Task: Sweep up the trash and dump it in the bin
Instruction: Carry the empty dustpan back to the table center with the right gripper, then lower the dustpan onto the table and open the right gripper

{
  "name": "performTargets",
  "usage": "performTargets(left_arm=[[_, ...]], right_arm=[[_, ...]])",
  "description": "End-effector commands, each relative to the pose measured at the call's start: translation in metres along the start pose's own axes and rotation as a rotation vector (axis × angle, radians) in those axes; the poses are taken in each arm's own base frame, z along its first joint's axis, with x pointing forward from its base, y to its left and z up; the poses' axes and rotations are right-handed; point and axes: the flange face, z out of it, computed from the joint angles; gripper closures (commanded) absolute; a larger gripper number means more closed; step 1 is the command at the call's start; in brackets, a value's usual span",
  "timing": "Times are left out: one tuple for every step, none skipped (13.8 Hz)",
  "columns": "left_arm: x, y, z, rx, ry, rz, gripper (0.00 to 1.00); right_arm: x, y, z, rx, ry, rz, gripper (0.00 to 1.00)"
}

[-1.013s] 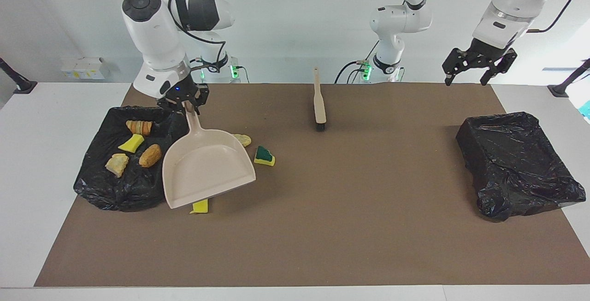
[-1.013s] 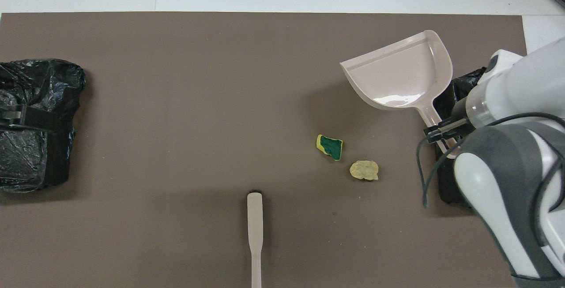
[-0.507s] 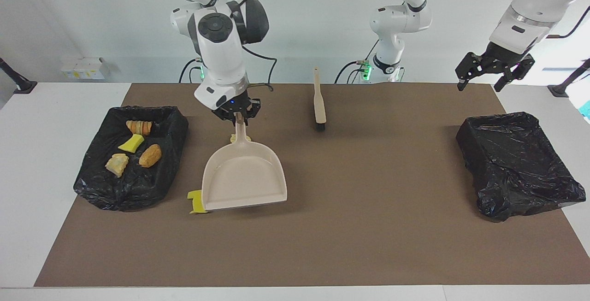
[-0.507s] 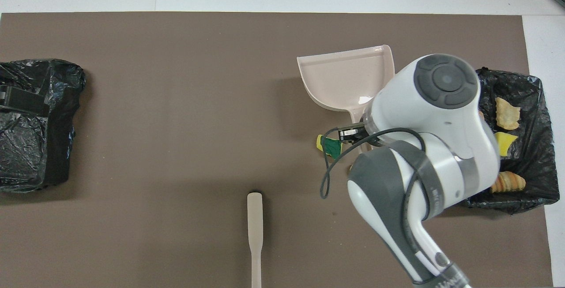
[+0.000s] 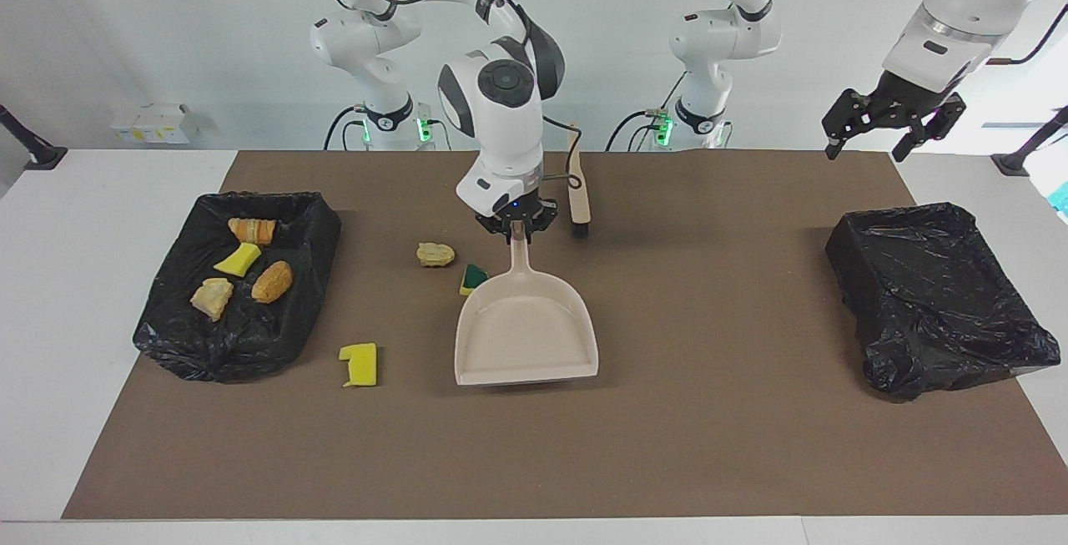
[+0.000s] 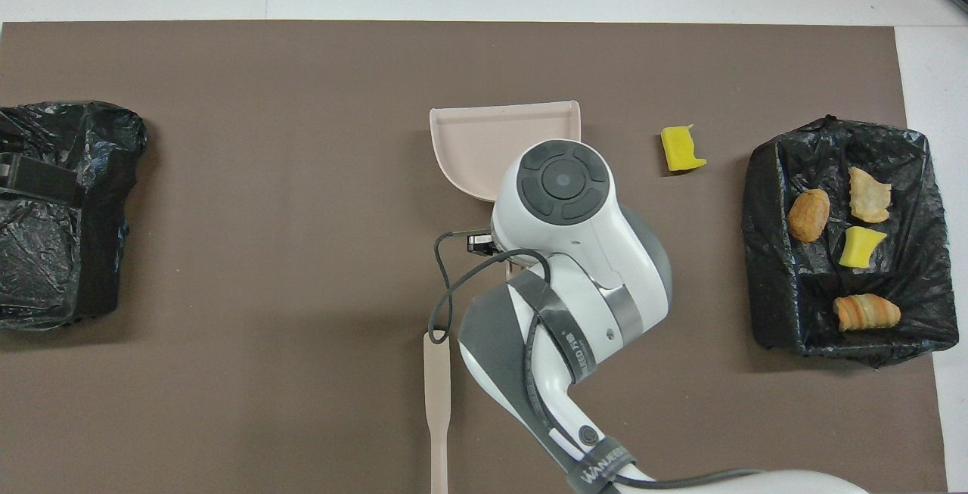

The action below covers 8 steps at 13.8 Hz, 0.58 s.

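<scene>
The right gripper [image 5: 516, 226] is clamped on the handle of a beige dustpan [image 5: 526, 328] over the middle of the brown mat [image 5: 667, 445], the empty pan hanging with its open lip pointing away from the robots. The left gripper [image 5: 893, 123] hangs in the air with its jaws spread wide and nothing in them, above the mat's edge at the left arm's end of the table, where that arm waits over a black-lined bin [image 5: 934, 295].

Four scraps of trash [image 5: 242, 269] lie in the other black-lined bin [image 5: 209, 345] at the right arm's end. Three pieces are on the mat: a yellow sponge piece [image 5: 360, 364] between that bin and the dustpan, a pale bread-like lump [image 5: 435, 254], and a green-topped sponge wedge [image 5: 473, 277] just beside the pan's shoulder. A beige hand brush [image 5: 577, 186] lies near the robots' edge.
</scene>
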Motion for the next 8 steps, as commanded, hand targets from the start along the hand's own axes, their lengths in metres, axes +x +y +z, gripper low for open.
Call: performTargets(left_arm=[[-0.007,0.005,-0.005,0.012,-0.009,0.019,0.0],[-0.007,0.006,-0.004,0.01,-0.015,0.019,0.0],[-0.009,0.007,-0.002,0.008,-0.033,0.019,0.0],[-0.011,0.007,-0.003,0.007,-0.038,0.019,0.0],[-0.011,0.007,-0.004,0.008,-0.036,0.019,0.0],[-0.011,0.005,-0.004,0.008,-0.035,0.017,0.0],[-0.012,0.004,-0.004,0.006,-0.039,0.014,0.0],[-0.013,0.005,-0.003,0.006,-0.044,0.014,0.0]], right_arm=[[0.018,-0.05,0.016,0.034,0.019,0.065,1.0],[0.023,-0.061,0.03,0.033,0.021,0.085,1.0],[0.022,-0.074,0.039,0.039,0.027,0.075,1.0],[0.023,-0.079,0.046,0.043,0.033,0.07,1.0],[0.023,-0.079,0.048,0.048,0.036,0.069,1.0],[0.024,-0.078,0.049,0.053,0.033,0.075,1.0],[0.026,-0.075,0.048,0.072,0.023,0.092,0.98],[0.026,-0.075,0.052,0.095,-0.001,0.108,0.7]])
